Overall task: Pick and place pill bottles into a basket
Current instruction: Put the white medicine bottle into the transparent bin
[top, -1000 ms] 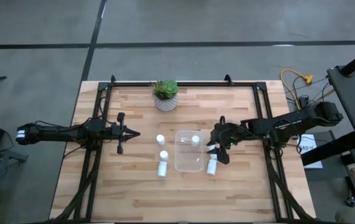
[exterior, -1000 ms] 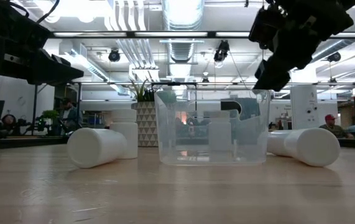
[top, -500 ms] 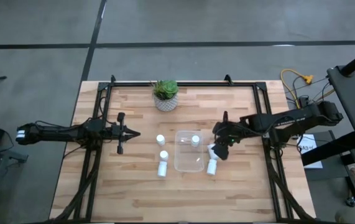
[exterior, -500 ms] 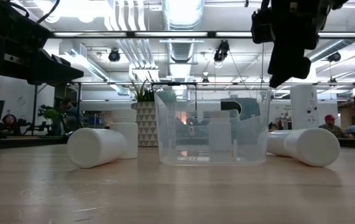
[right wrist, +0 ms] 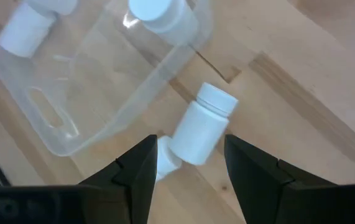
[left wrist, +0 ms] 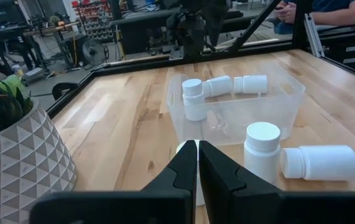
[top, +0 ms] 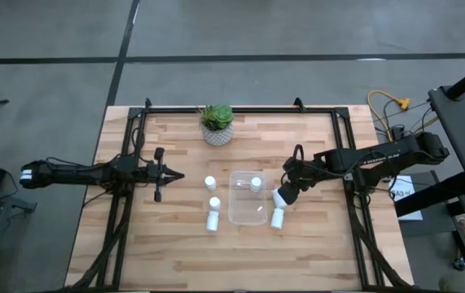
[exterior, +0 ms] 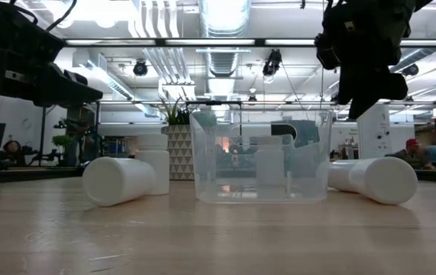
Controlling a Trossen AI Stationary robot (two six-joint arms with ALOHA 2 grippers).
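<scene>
We count six pill bottles: one upright inside the basket at centre frame in the high view, the bottle in the basket sitting at its upper right corner. Two lying bottles sit just off its right wall, the upper lying bottle and the lower lying bottle. Three more are left of the basket: two upright bottles and one tipped bottle.

Change: over the last second the right gripper swung from beside the lower right-side bottle to directly over the upper one; the right wrist view shows its fingers spread either side of that bottle, not touching. We read this as lining up the next pick.

Room: that bottle lies close to the basket wall, tight on that side; open wood on the other. Left gripper waits mid-left, jaws pressed together. Plant pot upper centre, well clear.
</scene>
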